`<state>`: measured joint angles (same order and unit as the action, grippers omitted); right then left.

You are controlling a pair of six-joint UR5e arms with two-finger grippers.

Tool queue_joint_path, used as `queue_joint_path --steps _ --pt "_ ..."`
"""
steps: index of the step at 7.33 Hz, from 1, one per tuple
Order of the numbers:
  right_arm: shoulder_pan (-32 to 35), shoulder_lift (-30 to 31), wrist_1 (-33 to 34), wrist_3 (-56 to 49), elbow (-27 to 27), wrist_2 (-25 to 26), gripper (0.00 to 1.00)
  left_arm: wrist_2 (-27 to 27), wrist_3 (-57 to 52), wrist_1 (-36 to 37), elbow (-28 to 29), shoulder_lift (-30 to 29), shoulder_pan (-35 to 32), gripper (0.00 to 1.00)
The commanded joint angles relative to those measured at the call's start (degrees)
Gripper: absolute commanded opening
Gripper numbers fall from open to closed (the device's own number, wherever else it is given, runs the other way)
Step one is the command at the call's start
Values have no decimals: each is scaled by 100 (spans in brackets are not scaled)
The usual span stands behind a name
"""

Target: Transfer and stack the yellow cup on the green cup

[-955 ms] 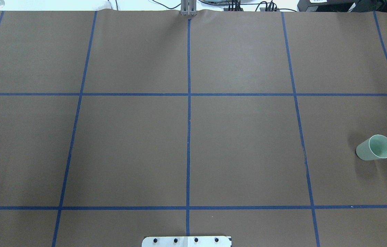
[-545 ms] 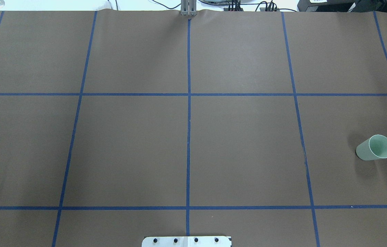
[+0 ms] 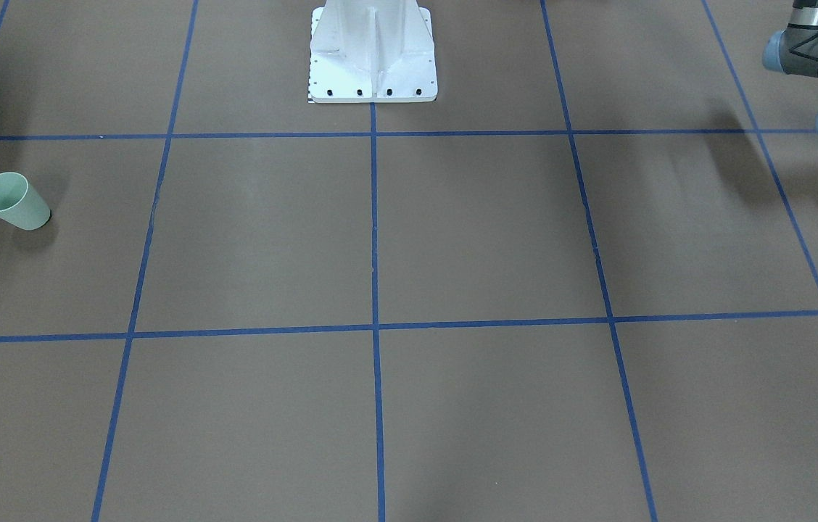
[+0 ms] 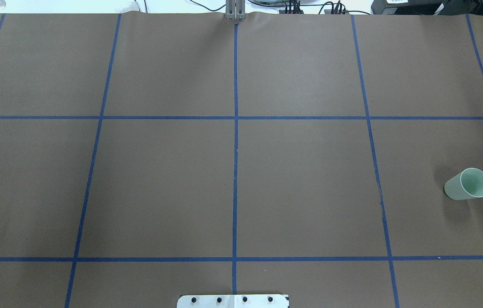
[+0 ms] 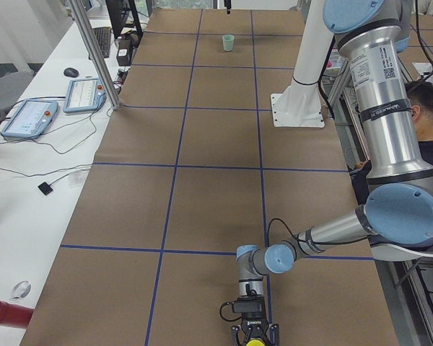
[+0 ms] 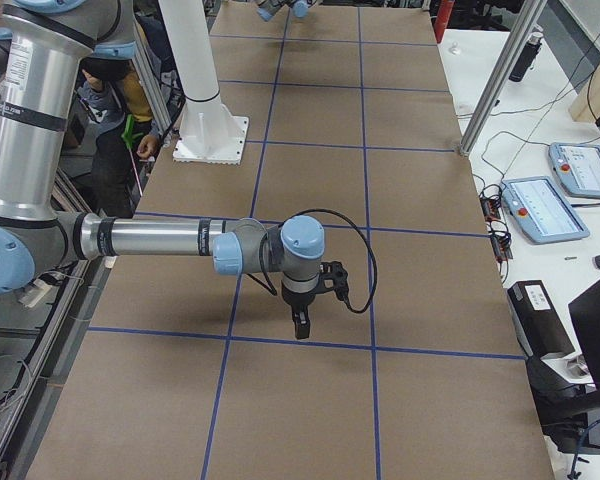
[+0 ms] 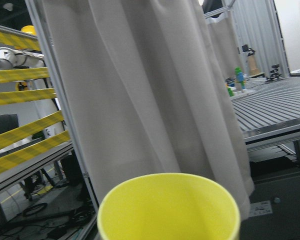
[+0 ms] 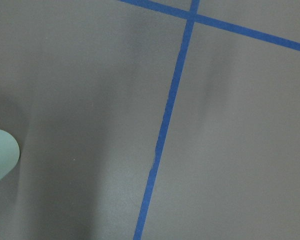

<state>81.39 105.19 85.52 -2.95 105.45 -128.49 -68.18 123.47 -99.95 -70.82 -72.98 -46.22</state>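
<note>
The green cup (image 4: 468, 184) stands upright on the brown table on my right side; it also shows in the front-facing view (image 3: 14, 201), far off in the exterior left view (image 5: 228, 42) and at the left edge of the right wrist view (image 8: 0, 157). The yellow cup (image 7: 169, 207) fills the bottom of the left wrist view, mouth up; a sliver of it (image 5: 254, 344) shows at my left gripper (image 5: 254, 337), over the table's left end. My right gripper (image 6: 300, 330) points down above the table. My left gripper is closed on the yellow cup; I cannot tell whether my right gripper is open or shut.
The white robot base (image 3: 373, 51) stands at the table's near edge, also in the overhead view (image 4: 233, 300). Blue tape lines grid the brown cover. A person (image 5: 427, 101) sits behind the robot. Tablets (image 5: 86, 94) lie on the side bench.
</note>
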Motion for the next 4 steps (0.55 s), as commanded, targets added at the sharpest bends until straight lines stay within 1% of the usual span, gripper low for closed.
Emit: queue_joint_path --steps 1,2,3,4 --pt "0 -16 0 14 2 8 100 357 -663 -1266 -2 3 -45 19" --pt "0 -16 -9 14 2 8 100 463 -1310 -2091 -2 3 -175 17" --pt "0 -16 -9 14 2 -9 100 542 -2222 -3082 -2 3 -507 17" --pt "0 -16 -9 14 2 -9 100 569 -3414 -4154 -2 -5 -1059 16"
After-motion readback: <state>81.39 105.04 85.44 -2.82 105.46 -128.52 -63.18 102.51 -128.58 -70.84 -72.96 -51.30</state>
